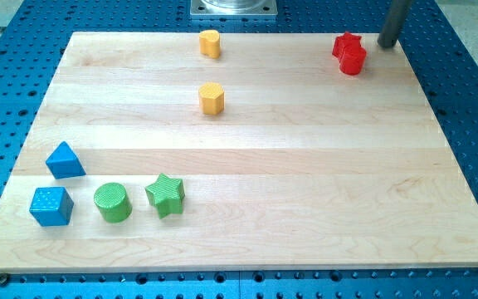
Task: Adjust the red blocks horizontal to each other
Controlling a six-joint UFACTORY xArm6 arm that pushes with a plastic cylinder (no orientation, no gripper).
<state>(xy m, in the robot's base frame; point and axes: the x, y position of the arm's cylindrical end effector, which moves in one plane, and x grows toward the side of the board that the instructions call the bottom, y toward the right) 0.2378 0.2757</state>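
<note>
My tip (386, 45) stands just right of the touching red blocks (349, 54) (board centre (305, 166) open).

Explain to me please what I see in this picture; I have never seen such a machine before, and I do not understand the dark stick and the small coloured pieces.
There is one picture, from one camera looking down at a wooden board on a blue perforated table. The dark stick is the end of a robot arm. It has no hand and holds nothing; its lower end, my tip, only pushes blocks.

At the view's top right two red blocks sit touching, one partly behind the other; my tip is just to their right. Two yellow blocks stand at the top centre, and. At the bottom left are a blue triangle, a blue cube, a green cylinder and a green star.
</note>
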